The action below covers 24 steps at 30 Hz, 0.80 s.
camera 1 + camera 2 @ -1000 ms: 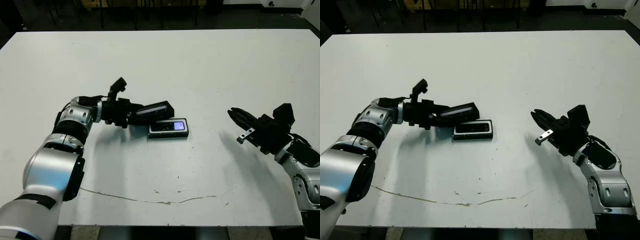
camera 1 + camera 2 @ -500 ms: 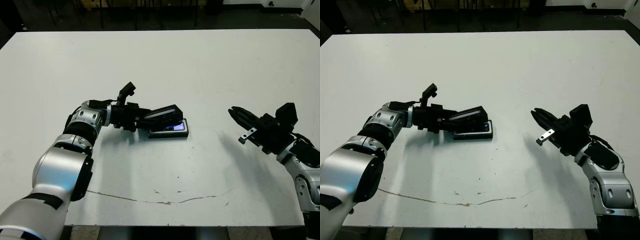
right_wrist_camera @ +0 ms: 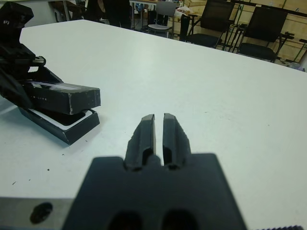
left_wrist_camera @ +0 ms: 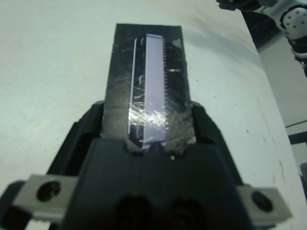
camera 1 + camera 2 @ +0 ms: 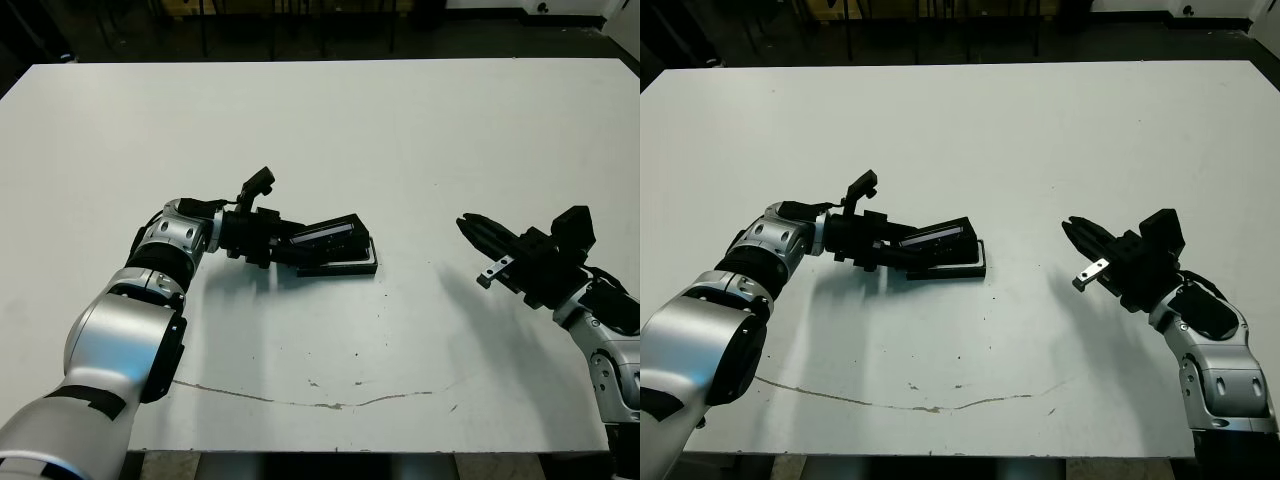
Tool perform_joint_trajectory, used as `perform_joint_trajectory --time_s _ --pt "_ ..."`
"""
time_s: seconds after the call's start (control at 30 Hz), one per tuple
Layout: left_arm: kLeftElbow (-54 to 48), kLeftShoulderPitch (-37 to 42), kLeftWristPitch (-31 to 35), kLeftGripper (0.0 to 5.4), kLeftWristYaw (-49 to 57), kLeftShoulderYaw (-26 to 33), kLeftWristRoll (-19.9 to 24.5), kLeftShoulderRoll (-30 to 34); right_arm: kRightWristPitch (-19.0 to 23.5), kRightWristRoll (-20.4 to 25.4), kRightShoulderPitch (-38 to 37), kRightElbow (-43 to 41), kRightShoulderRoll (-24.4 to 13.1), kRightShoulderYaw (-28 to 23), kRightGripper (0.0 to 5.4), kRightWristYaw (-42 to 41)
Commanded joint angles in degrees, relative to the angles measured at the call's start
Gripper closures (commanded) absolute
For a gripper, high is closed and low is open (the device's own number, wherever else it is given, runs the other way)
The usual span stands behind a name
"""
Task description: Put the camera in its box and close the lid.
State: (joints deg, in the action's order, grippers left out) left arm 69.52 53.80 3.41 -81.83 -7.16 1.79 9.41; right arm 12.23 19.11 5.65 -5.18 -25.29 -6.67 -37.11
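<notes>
Left gripper (image 5: 283, 247) clamping lid (image 5: 330, 237) by one short end, tilted over box (image 3: 64, 125), camera unseen beneath; rigid, light, glossy, likely slippery; right gripper (image 5: 1076, 236) empty, fingers nearly together, well apart from box

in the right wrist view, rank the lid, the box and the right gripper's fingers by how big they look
1. Lid, largest.
2. Box, mostly hidden beneath the lid, so it shows smaller.
3. Fingers: about as big as the box's visible part, but nearer the camera, so unsure.
</notes>
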Motion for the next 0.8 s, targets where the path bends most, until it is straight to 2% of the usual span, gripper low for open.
perform_joint_trajectory --time_s 0.03,0.1,0.27,0.37,0.5,0.57,0.8 --pt "0.4 -2.7 -1.3 2.64 -0.7 -1.7 -2.3 0.4 0.2 -0.1 -1.3 0.4 -0.5 -0.2 5.4 -0.2" --pt "0.9 -2.8 -0.5 2.64 -1.0 -2.2 -2.6 0.2 1.2 -0.1 -1.6 -0.4 -0.7 -0.3 5.4 0.3" --pt "1.7 -3.5 -1.2 2.64 -0.4 -4.1 -3.8 -0.4 -0.1 -0.7 -2.0 -0.6 -0.9 -0.3 5.4 0.3" --pt "1.9 -3.6 -3.4 2.64 0.4 -5.8 -5.3 -0.8 -1.3 -0.4 -1.9 0.5 -0.6 -0.5 5.4 -0.4" --pt "2.0 -3.0 -6.0 2.64 1.0 -8.2 -7.0 -1.5 -0.8 -0.2 -2.3 0.0 -0.8 -0.6 5.4 -0.2" --pt "1.6 -2.5 -6.8 2.64 2.4 -10.1 -8.7 -1.6 -1.9 0.6 -1.9 1.5 -0.6 -0.8 5.4 -1.7" --pt "-1.1 -0.9 -9.3 2.64 5.8 -16.5 -13.6 -1.8 -1.3 0.7 -1.8 1.7 -0.8 -1.0 5.4 -2.0"
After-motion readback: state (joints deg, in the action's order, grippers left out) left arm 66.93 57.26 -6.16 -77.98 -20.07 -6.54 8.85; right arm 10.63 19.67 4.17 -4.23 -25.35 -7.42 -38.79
